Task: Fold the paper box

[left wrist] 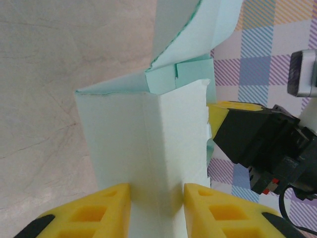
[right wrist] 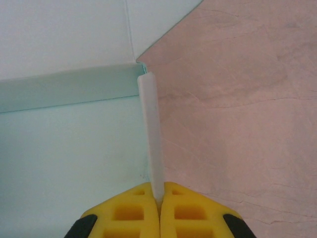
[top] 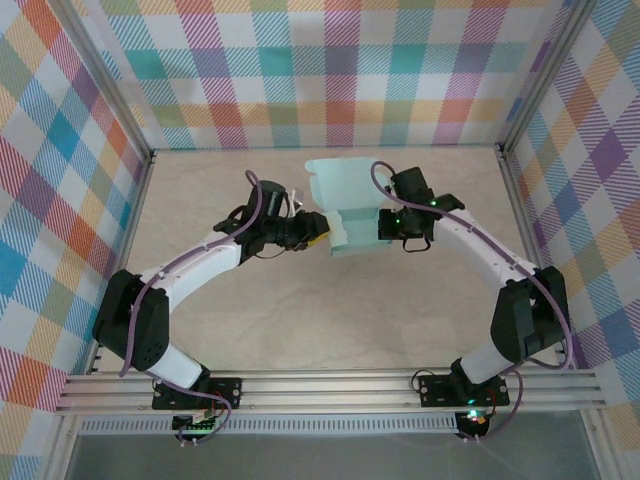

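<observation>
The paper box (top: 345,195) is pale mint-green card, partly folded, held above the table between both arms. My left gripper (top: 318,230) is part open around its folded body from the left; in the left wrist view the yellow fingers (left wrist: 111,208) press both sides of the box's upright folded section (left wrist: 148,148). My right gripper (top: 382,224) is shut on a thin wall of the box from the right. In the right wrist view that wall's edge (right wrist: 152,134) is pinched between the yellow fingertips (right wrist: 133,208), with the box's panels (right wrist: 64,144) spreading left. A large flap (top: 340,175) stands up toward the back.
The beige table (top: 330,320) is fenced by plaid walls (top: 330,70) at the back and sides, with a metal rail (top: 330,390) along the near edge. The right arm's black wrist (left wrist: 257,139) sits close behind the box in the left wrist view.
</observation>
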